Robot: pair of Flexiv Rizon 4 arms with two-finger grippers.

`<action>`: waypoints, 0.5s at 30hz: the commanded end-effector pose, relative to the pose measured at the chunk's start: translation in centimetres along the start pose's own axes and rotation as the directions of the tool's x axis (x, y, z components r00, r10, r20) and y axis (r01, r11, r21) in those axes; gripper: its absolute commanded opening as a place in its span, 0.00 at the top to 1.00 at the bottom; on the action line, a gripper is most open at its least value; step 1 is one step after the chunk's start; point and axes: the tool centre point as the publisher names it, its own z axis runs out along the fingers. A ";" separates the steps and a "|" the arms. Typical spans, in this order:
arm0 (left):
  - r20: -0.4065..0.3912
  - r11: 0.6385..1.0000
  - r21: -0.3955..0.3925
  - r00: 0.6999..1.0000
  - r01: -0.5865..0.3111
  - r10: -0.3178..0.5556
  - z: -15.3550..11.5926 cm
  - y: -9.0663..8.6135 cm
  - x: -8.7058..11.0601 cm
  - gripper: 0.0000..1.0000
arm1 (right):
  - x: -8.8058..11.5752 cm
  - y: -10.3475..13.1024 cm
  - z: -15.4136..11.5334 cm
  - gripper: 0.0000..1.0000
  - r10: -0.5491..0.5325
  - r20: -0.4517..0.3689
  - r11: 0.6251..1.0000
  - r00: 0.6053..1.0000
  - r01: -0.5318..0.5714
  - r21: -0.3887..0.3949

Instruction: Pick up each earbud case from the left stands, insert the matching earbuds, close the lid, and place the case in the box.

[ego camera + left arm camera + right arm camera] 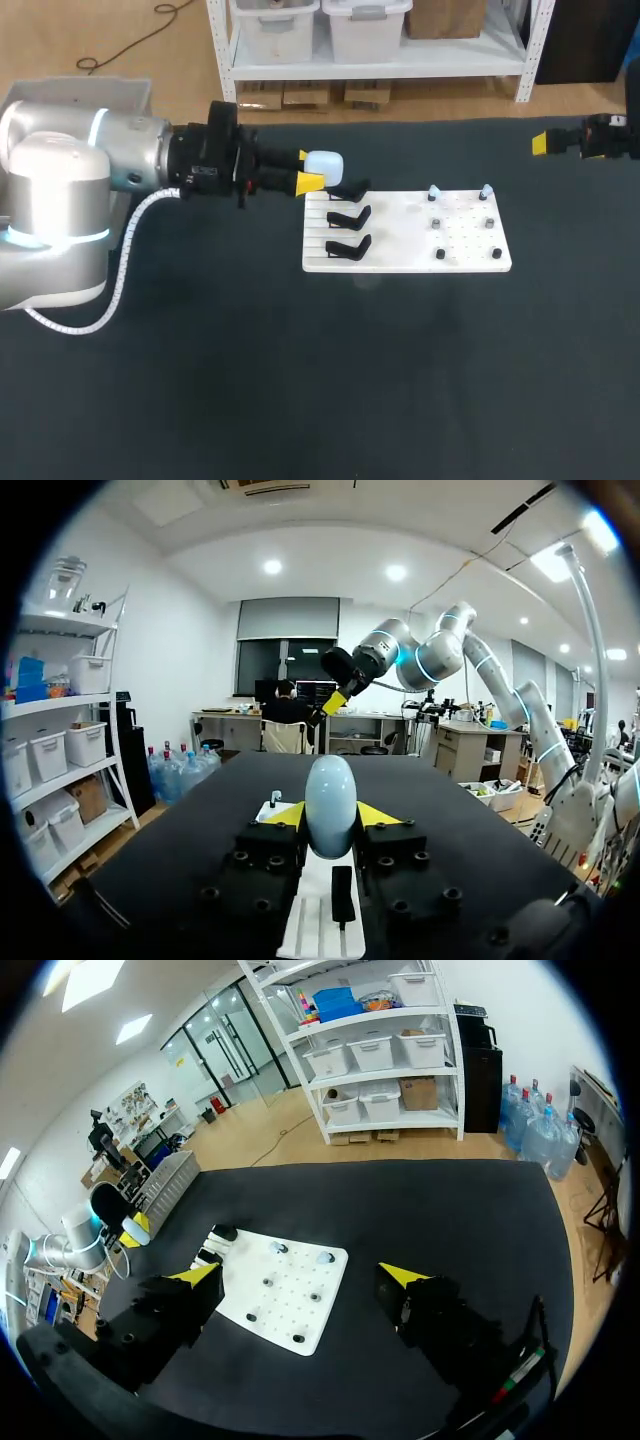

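Pale blue, smooth and egg-rounded, the earbud case (325, 164) sits clamped between the yellow tips of the left claw (308, 170) in the head view, over the far left corner of the white board (400, 262) and just above the farthest of three black stands (348, 216) ranged in a column; on the board's right half stand small pegs (440, 254), the two farthest carrying pale earbuds (433, 192), the four nearer ones dark; the right claw (542, 143) hangs well apart by the far right edge of the tabletop (300, 400), only one yellow tip showing; a broad stretch of dark tabletop lies on the near side of the board. From the left wrist, the case stands upright between both fingers, a yellow tip pressed to each side, with one black stand and the white board under and ahead of it; the tabletop's far edge lies well beyond, and the right arm (400, 660) rises past it. From the right wrist, the right claw's two fingers (200, 1275) stand wide apart, gripping nothing, above dark tabletop; the board lies ahead between them, the earbuds on its far pegs; the left claw with the case shows small beyond the board's stand end; whether the case's lid is closed I cannot tell.
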 end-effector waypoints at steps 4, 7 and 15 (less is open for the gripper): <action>0.002 1.000 -0.006 1.000 -0.002 0.002 0.0 -0.1 0.0 1.00 | 0.0 0.0 0.0 0.00 0.000 -0.001 1.000 1.000 0.000 0.001; 0.021 1.000 -0.008 1.000 -0.002 0.002 -0.1 -0.4 0.0 1.00 | 0.0 0.0 0.0 0.00 0.000 -0.001 1.000 1.000 0.000 0.001; 0.047 0.999 0.031 0.998 -0.040 0.039 1.2 -1.1 -0.8 1.00 | 0.2 1.0 -0.2 0.00 -0.007 -0.013 1.000 1.000 0.007 -0.019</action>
